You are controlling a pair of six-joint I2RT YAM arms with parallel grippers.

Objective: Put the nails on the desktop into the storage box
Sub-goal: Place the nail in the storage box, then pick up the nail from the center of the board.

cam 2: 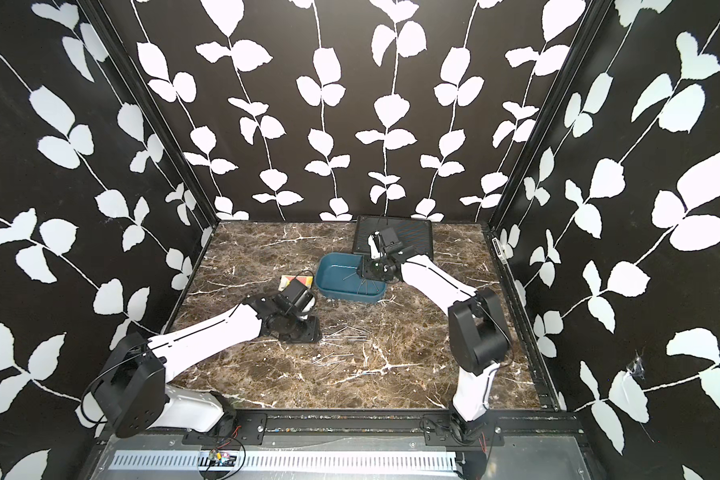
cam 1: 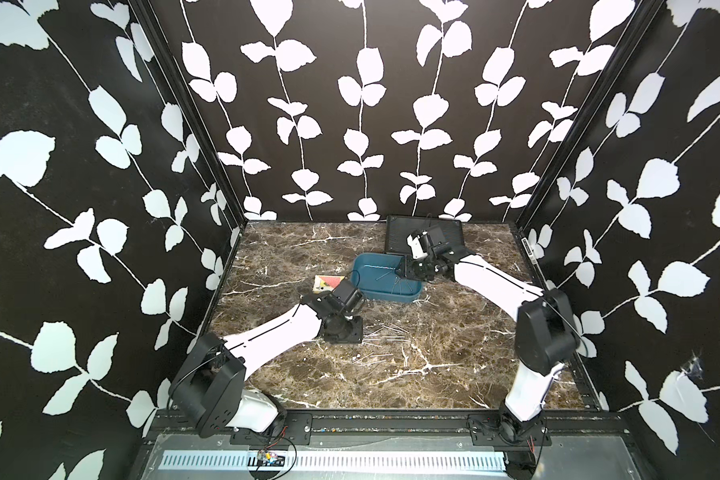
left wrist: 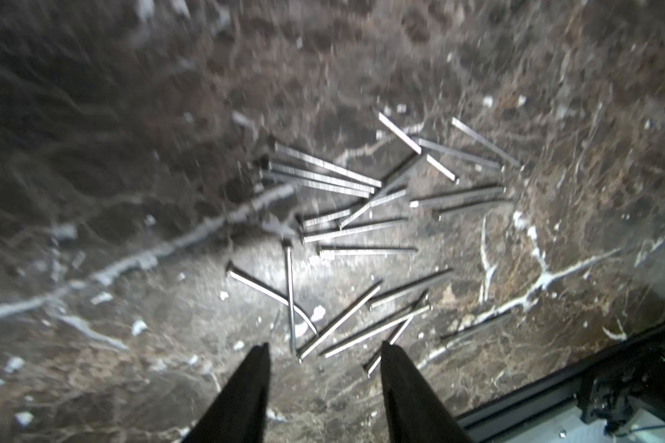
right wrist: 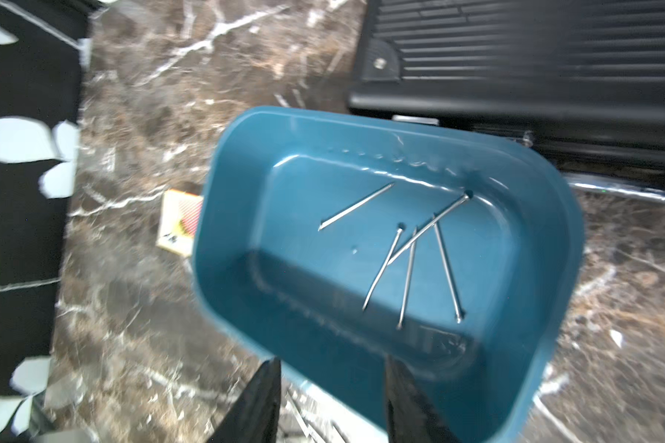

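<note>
Nails (left wrist: 354,230) lying crossed on the desktop (left wrist: 131,191) just ahead of the empty, partly spread left gripper (left wrist: 325,345) may skid or come up tangled when pinched, while the right gripper (right wrist: 333,360), also apart and empty, hangs over the storage box (right wrist: 239,172).

On the counter (cam 1: 454,374), the storage box (cam 1: 391,296) sits toward the back, near the middle, with five nails (right wrist: 408,268) lying in it, some crossing. Just behind it to the right, against the back wall, lies a case (cam 1: 395,237). A small card box (cam 1: 325,281) lies just beside the storage box on its left. In front of it, mid-counter, lie more loose nails (left wrist: 342,231).
</note>
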